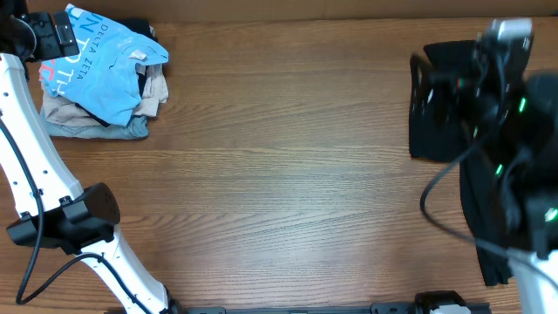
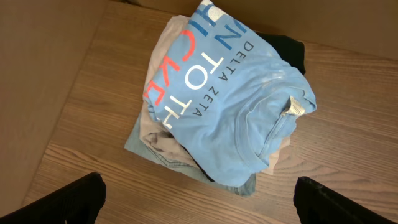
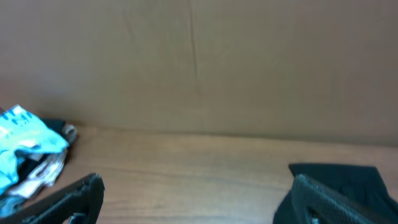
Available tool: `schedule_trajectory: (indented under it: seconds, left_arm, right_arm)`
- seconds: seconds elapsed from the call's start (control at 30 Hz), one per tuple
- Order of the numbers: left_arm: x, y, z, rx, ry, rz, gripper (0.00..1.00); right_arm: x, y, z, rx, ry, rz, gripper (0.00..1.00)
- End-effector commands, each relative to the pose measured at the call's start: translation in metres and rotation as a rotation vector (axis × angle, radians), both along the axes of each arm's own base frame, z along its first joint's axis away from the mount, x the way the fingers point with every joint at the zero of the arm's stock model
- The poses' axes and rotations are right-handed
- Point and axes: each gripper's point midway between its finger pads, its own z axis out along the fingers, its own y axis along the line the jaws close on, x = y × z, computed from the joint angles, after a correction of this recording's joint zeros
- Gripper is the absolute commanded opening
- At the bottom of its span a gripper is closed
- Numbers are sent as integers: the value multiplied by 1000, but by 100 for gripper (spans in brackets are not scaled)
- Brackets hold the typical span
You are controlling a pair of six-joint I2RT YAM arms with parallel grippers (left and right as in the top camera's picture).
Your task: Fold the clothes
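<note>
Both left jaws and right jaws stand spread, empty. The blue T-shirt (image 2: 236, 106) lies crumpled atop folded pieces (image 2: 158, 140) at the desk's (image 1: 279, 174) far-left corner — I should pinch only its cloth near the collar, leaving those beneath undisturbed

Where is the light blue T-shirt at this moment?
In the overhead view, the light blue T-shirt lies at the top left of the table, on a pile of beige, black and denim pieces.
</note>
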Motion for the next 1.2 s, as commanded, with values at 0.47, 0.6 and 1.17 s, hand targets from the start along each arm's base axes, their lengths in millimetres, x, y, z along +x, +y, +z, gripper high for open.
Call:
schedule_trajectory:
  seconds: [0.47,0.6,1.17]
  left_arm:
    - [1,0,0,-12,-5,1,100]
    - [1,0,0,-12,-5,1,100]
    - [1,0,0,-12,-5,1,100]
  right_arm:
    - [-72,-21,-146,8,-222,-46,100]
    - [-81,-21,-163,8,-256,-47,100]
    - [-95,-27,-221,4,-258,-79,100]
